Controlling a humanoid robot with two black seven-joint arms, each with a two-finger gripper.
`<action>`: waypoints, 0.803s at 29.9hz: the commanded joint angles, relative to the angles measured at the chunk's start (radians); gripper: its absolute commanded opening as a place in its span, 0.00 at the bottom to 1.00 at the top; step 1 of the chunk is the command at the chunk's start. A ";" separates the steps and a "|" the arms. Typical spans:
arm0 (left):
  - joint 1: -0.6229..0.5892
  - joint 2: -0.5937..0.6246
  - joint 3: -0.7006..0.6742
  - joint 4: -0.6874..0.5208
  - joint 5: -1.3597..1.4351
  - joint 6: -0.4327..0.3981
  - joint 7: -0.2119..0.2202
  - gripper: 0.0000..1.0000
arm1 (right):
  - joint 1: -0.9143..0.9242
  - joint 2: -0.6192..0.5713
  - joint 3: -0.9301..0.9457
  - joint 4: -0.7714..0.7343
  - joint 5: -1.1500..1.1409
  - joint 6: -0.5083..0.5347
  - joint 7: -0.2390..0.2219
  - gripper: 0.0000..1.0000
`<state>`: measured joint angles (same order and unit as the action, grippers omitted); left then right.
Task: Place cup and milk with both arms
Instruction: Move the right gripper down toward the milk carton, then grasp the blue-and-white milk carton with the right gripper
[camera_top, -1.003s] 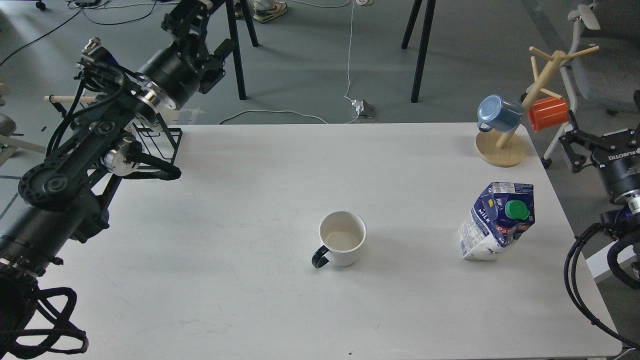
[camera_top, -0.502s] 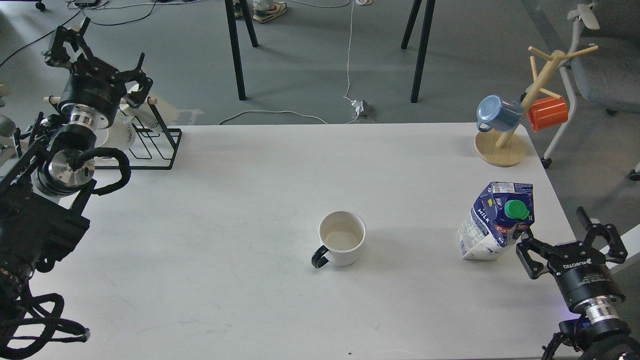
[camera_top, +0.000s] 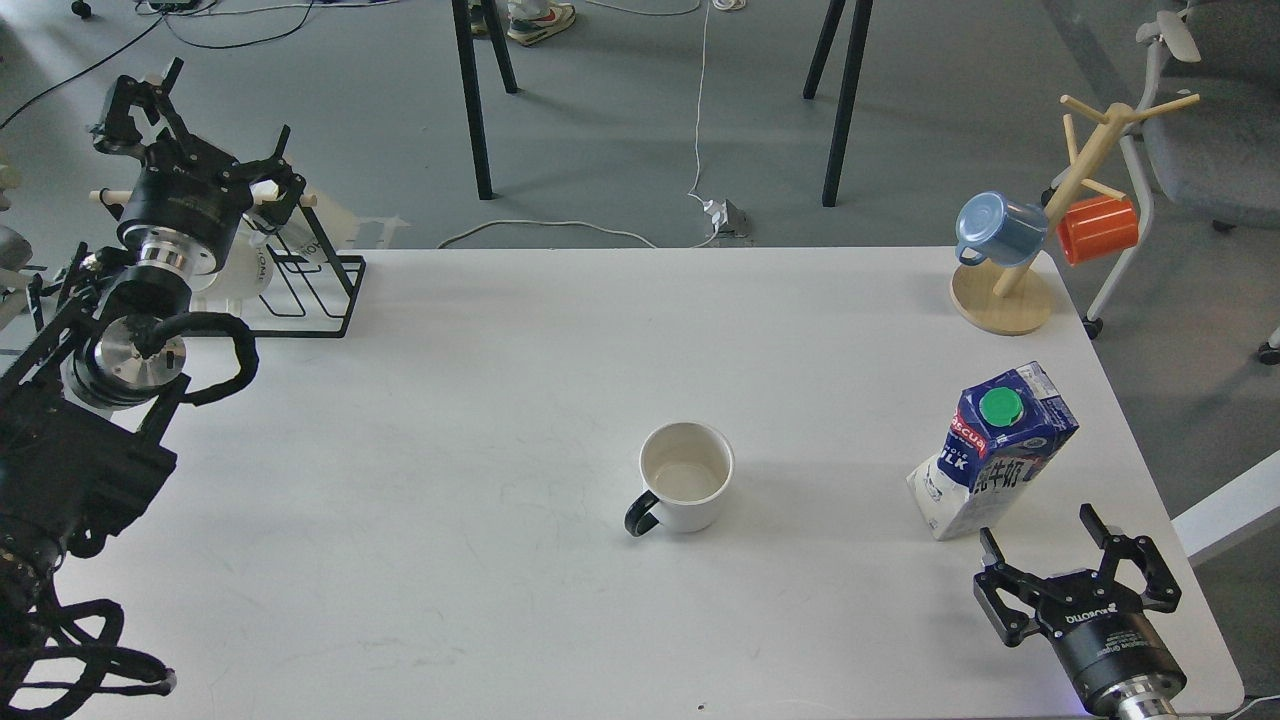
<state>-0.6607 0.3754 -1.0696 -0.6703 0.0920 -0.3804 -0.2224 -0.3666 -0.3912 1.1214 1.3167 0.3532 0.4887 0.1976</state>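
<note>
Head view: you're looking down on a white desk (camera_top: 480, 520). The cup (camera_top: 686, 486), white with a cream inside, sits upright near the middle of the desk, black loop handle pointing toward the lower left, nothing touching it. The milk carton (camera_top: 992, 452) stands toward the right edge of the desk, well apart from the cup, green cap on top facing you, body leaning so the top tips to the right; blue and white panels with lettering show. Your right gripper (camera_top: 1075, 555) comes up from the bottom right corner, just below the carton, jaws spread apart and holding nothing; its left fingertip is close under the carton's base, and you cannot tell from here whether it touches. Your left gripper (camera_top: 190, 125) is far off at the upper left, past the desk's back left corner, jaws spread apart and empty, well apart from both cup and carton. Just beside that gripper, a black wire rack (camera_top: 318, 295) sits on the back left corner of the desk, with white mugs partly hidden behind the arm. At the back right corner a wooden mug tree (camera_top: 1040, 235) stands on a round base, a blue mug (camera_top: 997, 228) and an orange mug (camera_top: 1098, 228) hanging from its pegs. Cables and black stand legs show on the grey floor beyond.
</note>
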 joint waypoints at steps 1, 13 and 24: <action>0.003 0.007 0.002 0.000 0.000 -0.002 0.000 1.00 | -0.028 0.002 -0.015 0.024 -0.040 0.000 0.000 0.99; 0.004 0.017 0.002 0.000 0.003 0.000 0.000 1.00 | 0.012 0.069 -0.014 0.021 -0.051 0.000 0.000 0.99; 0.015 0.033 0.002 0.000 0.003 -0.002 -0.003 1.00 | 0.037 0.086 0.011 0.022 -0.048 0.000 0.005 0.99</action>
<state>-0.6496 0.4019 -1.0661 -0.6705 0.0952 -0.3809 -0.2240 -0.3303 -0.3049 1.1234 1.3395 0.3051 0.4887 0.2004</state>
